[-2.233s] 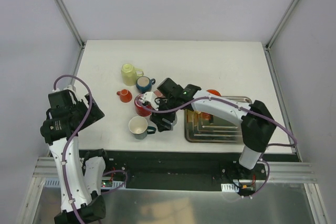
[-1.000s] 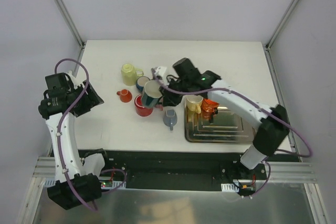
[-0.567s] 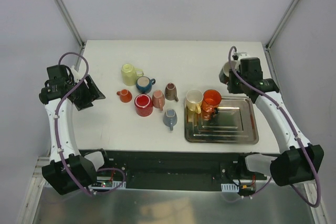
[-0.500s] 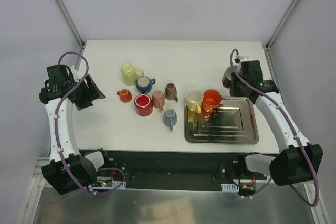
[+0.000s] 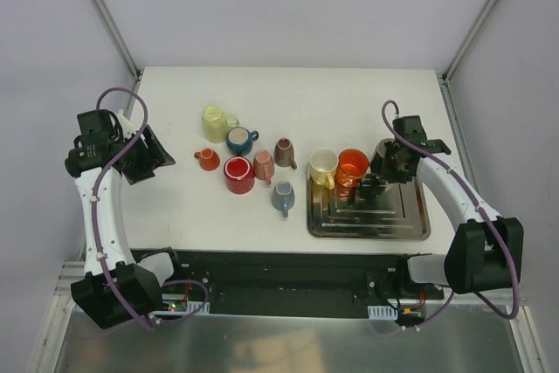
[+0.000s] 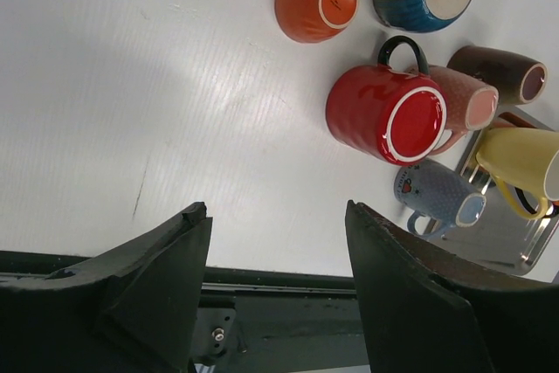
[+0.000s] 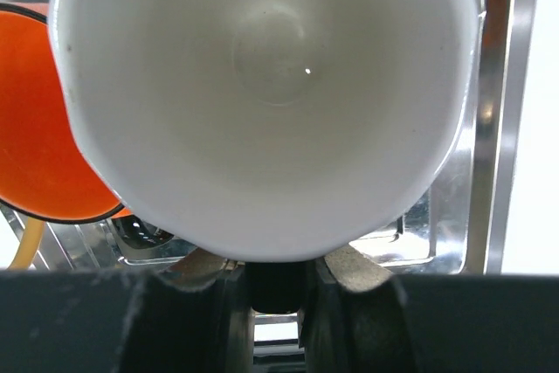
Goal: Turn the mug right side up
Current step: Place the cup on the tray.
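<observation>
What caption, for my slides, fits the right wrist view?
Right gripper holding a white-lined mug, mouth toward camera, over a metal tray beside an orange mug.

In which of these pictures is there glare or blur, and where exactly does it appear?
Right wrist view: the mug fills the frame, its white inside slightly soft, with one tiny glint at the bottom; the tray reflects brightly. Left wrist view: the red cup is sharp, the left end effector dark and shaded. Top view: even light, no harsh shadows.
</observation>
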Motion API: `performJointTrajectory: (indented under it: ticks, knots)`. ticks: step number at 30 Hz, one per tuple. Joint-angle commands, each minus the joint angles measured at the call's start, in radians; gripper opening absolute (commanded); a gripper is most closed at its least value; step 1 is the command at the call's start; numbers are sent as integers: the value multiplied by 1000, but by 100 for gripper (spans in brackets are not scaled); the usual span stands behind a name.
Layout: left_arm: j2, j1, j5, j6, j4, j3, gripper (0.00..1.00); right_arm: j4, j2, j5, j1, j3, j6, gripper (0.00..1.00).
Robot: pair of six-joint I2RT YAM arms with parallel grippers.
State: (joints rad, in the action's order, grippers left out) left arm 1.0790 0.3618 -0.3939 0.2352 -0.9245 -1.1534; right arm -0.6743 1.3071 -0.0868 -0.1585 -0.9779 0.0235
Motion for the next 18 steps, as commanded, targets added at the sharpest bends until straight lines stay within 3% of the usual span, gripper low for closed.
performJointTrajectory:
  ticks: [1,18]
  knots:
    - [-28,11,-11,-8,3,-2,65,110,-2,32,4,1,53,0]
    - [-22,11,-7,-4,7,6,65,174,58,76,4,94,47,0]
